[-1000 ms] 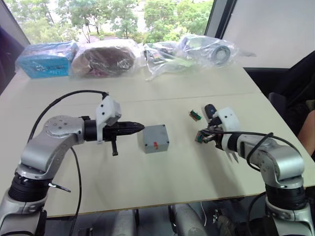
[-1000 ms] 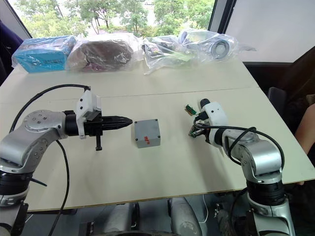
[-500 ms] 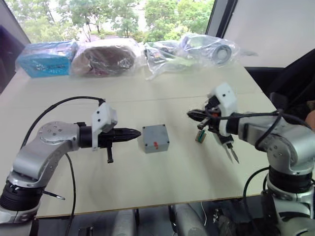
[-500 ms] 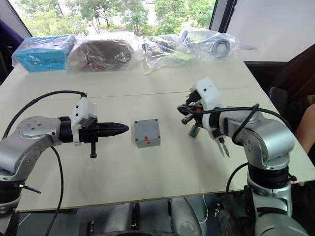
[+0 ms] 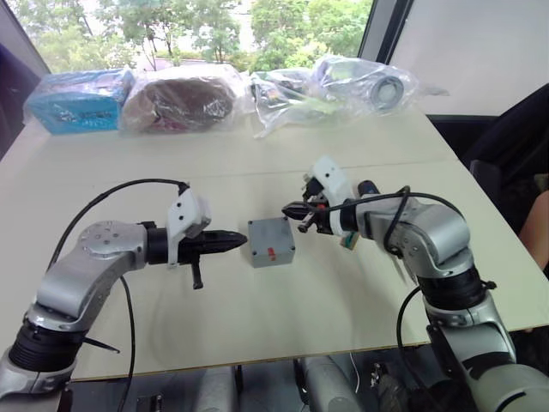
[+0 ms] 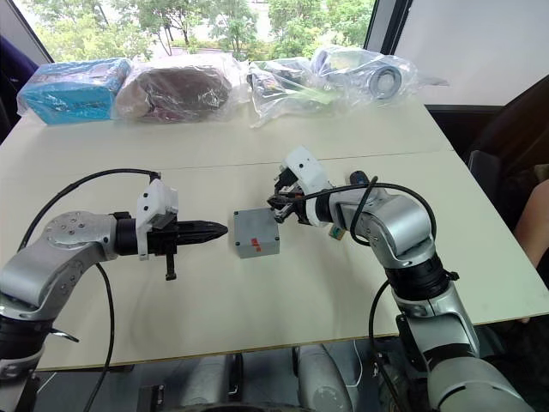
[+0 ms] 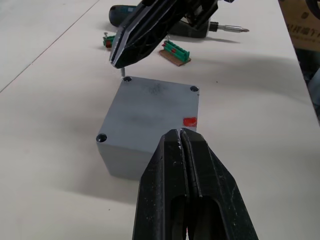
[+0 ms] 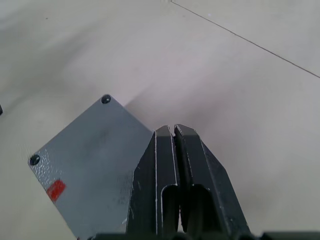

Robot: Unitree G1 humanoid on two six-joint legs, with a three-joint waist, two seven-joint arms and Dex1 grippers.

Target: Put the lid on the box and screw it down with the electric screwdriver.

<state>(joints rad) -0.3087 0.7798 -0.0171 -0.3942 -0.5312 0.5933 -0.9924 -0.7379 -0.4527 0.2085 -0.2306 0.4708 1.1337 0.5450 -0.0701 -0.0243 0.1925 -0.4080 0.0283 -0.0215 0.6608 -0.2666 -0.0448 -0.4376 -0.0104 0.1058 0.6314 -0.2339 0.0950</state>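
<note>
We lower R gripper [image 6: 276,209], clenched on a screw, straight into box [image 6: 256,233] far corner hole; L gripper [image 6: 219,229] clenched, empty.

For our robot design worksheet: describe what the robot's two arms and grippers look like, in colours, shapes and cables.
Both arms are built of rounded silver-grey metal segments with black joint bands, and a thin black cable loops outside each. Near each wrist sits a blocky white housing. The left gripper and right gripper each end in two long black fingers that taper to a pointed tip, with hollowed channels along their length.
</note>
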